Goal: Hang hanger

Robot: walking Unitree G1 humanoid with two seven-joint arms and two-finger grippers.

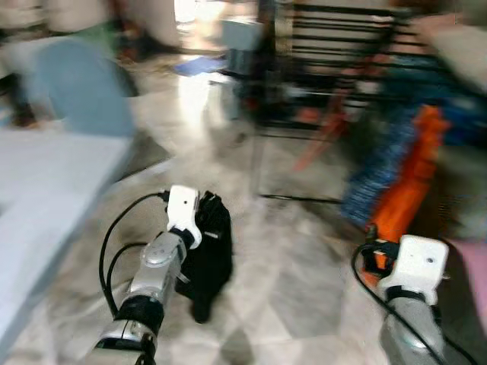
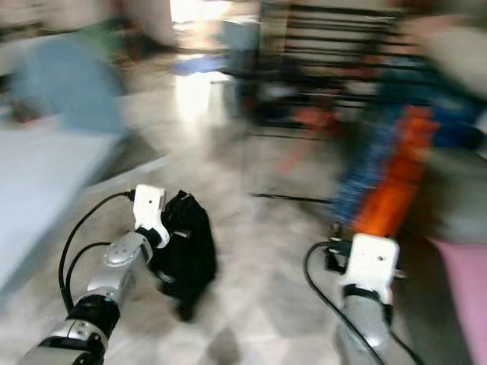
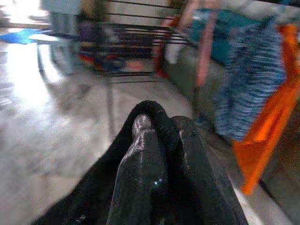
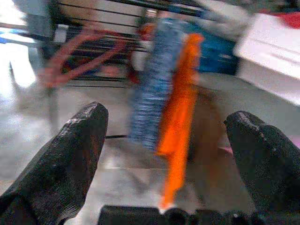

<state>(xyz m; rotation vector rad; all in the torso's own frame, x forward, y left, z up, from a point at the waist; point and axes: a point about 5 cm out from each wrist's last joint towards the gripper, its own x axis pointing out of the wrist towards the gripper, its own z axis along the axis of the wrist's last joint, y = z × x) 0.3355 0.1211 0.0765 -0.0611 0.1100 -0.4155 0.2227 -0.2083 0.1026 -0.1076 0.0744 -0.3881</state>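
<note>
Left gripper (image 3: 154, 140): fingers closed on black cloth (image 1: 207, 255). Right gripper (image 4: 168, 154): fingers held wide, empty. Drying rack (image 1: 335, 68) not yet reached; hanging remains undone.

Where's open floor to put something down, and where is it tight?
Bare floor lies between the left gripper, shut on black cloth, and the right gripper. Crowded ahead and right: dark rack, hanging blue garment and orange garment.
</note>
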